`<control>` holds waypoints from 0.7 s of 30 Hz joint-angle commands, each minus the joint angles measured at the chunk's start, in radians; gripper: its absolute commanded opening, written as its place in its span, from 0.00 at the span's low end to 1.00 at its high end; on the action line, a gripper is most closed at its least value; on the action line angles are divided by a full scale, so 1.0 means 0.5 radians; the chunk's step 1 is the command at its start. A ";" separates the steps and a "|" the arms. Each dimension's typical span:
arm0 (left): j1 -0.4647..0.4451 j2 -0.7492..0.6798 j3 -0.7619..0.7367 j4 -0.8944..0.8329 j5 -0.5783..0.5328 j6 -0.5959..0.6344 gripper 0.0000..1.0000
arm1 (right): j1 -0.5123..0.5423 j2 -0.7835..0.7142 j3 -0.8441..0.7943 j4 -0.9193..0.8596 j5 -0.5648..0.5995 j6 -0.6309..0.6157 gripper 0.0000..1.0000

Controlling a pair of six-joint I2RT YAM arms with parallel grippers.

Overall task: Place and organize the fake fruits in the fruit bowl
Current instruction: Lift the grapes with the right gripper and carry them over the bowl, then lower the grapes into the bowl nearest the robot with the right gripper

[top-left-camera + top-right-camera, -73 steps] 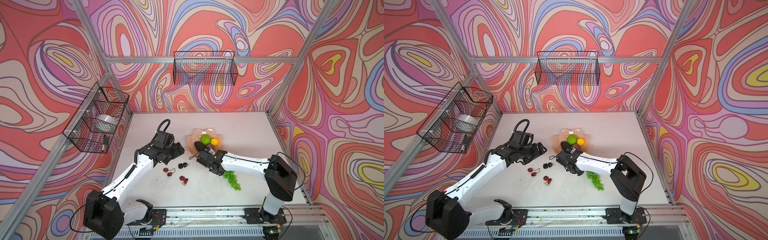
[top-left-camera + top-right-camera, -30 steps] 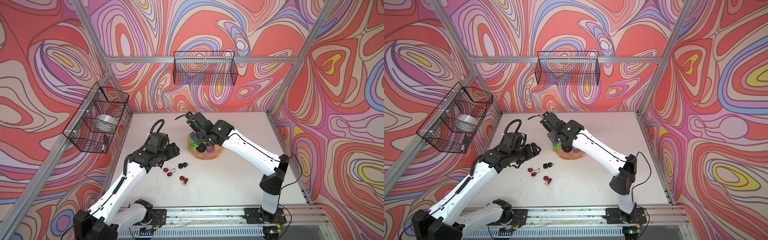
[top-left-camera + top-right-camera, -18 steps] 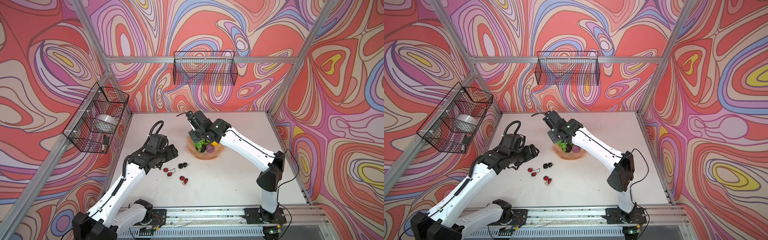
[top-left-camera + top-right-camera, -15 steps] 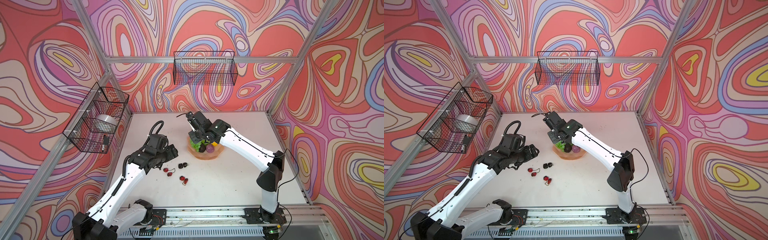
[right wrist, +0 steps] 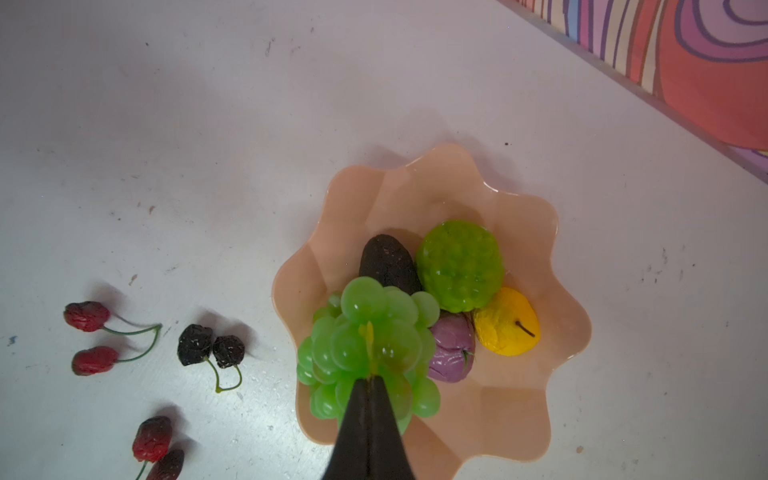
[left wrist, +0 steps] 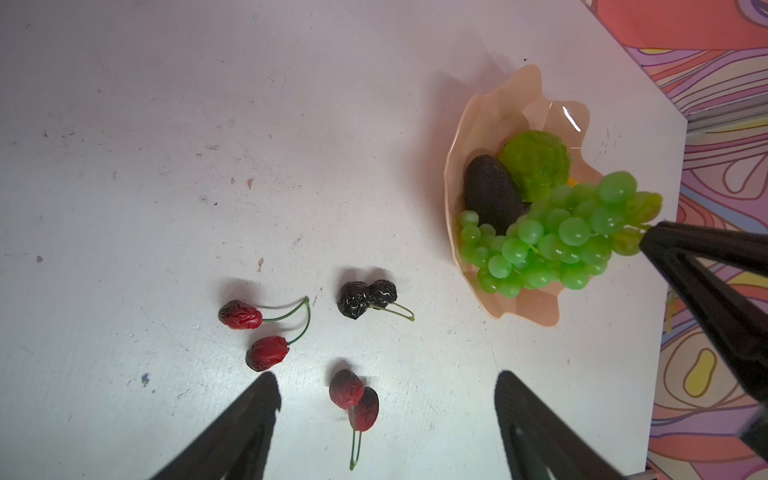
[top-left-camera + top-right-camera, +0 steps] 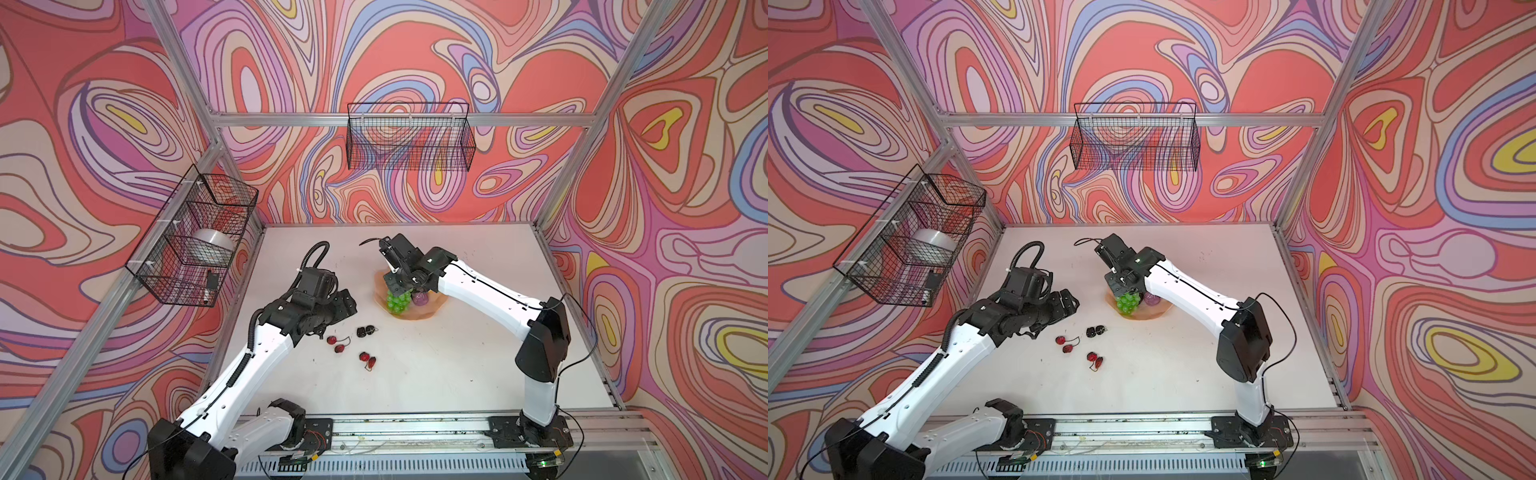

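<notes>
Translucent green plastic grape bunch [image 5: 365, 332] had left the table and hung over the wavy-rimmed peach-pink bowl [image 5: 519, 415], at its cherry-side edge. Round glossy grapes, yellowish stem up, long axis roughly vertical, tip down. Right gripper [image 5: 369, 379] was pinched tight on the stem; left gripper [image 6: 386, 377] was spread wide, empty, near a dark-red plastic cherry pair [image 6: 355, 401].

Both top views: my right arm [image 7: 478, 286] sits over the fruit bowl [image 7: 430, 311]. The avocado [image 5: 388, 266], bumpy green ball [image 5: 459, 266] and lemon [image 5: 507, 322] are hidden under it.

Right wrist view: the right gripper [image 5: 369, 380] covers part of the grape bunch [image 5: 365, 332] and runs off frame. One red cherry pair [image 5: 156, 446] is clipped by the edge.

Left wrist view: the lemon is only a sliver, and the purple ball [image 5: 451, 353] is hidden behind the grape bunch.

Side basket [image 7: 191, 245]: contents too small to name.
</notes>
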 commanded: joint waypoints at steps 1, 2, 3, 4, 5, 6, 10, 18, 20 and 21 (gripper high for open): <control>0.014 0.040 0.062 -0.045 0.003 0.029 0.84 | -0.034 -0.166 -0.095 0.065 0.007 0.027 0.00; 0.013 0.049 0.071 -0.046 -0.001 0.033 0.85 | -0.037 -0.187 -0.132 0.079 0.013 0.023 0.00; 0.013 0.054 0.082 -0.046 -0.002 0.038 0.85 | -0.046 -0.209 -0.175 0.092 0.024 0.016 0.00; 0.013 0.062 0.089 -0.047 -0.001 0.041 0.85 | -0.057 -0.235 -0.215 0.114 0.025 0.005 0.00; 0.011 0.070 0.095 -0.043 0.001 0.042 0.85 | -0.071 -0.252 -0.257 0.140 0.023 -0.009 0.00; 0.013 0.074 0.101 -0.043 0.005 0.042 0.85 | -0.086 -0.267 -0.300 0.171 0.025 -0.020 0.00; 0.013 0.099 0.108 -0.044 0.020 0.039 0.85 | -0.143 -0.335 -0.437 0.299 -0.008 -0.066 0.00; 0.012 0.122 0.116 -0.044 0.016 0.023 0.84 | -0.276 -0.364 -0.662 0.480 -0.094 -0.129 0.00; 0.014 0.138 0.125 -0.045 0.019 0.026 0.84 | -0.314 -0.375 -0.725 0.540 -0.117 -0.141 0.00; 0.013 0.153 0.131 -0.043 0.023 0.029 0.84 | -0.329 -0.375 -0.753 0.566 -0.125 -0.149 0.00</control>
